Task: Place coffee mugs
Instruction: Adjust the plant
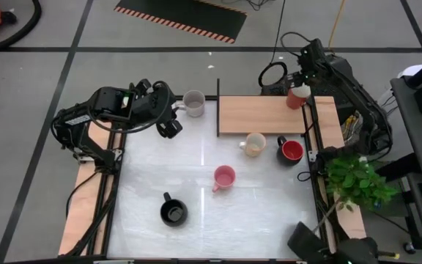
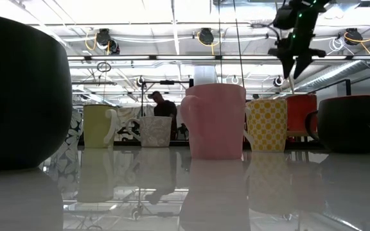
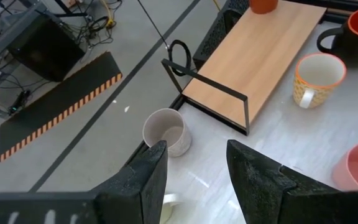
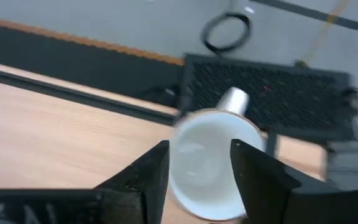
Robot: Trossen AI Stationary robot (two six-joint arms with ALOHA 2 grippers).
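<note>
In the low view a big dark rounded shape, cut off at the left edge, fills that side and cannot be made out as more than a black mug [image 1: 173, 212] seen very close; the red mug on the shelf [image 2: 300, 114] shows only partly behind a checked yellow mug [image 2: 266, 125]. The right wrist view is blurred, so the mug's white inside is plain but its outer colour is not. The table [image 1: 255, 213] is glossy white and mirrors the mugs; along its upper right in the high view stands a flat wooden shelf [image 1: 258, 115] on a thin black metal frame. Around it lie grey floor tiles, a black mat with an orange striped edge [image 1: 182, 17] at top centre, cables, and a leafy green plant [image 1: 354, 183] at lower right. The low view shows a hall with ceiling pipes and a person [image 2: 162, 109] far behind. The right gripper [image 1: 302, 79] hangs at the shelf's upper right corner with its fingers spread to either side of the red mug [image 1: 296, 96], not pressing it. The left gripper [image 1: 168, 121] waits at the table's upper left, fingers parted and empty, near a grey mug [image 1: 193, 103]. A smooth pink mug [image 1: 223, 177] stands mid-table, and a black mug with a red inside [image 1: 290, 151] stands to the right of the yellow one.
</note>
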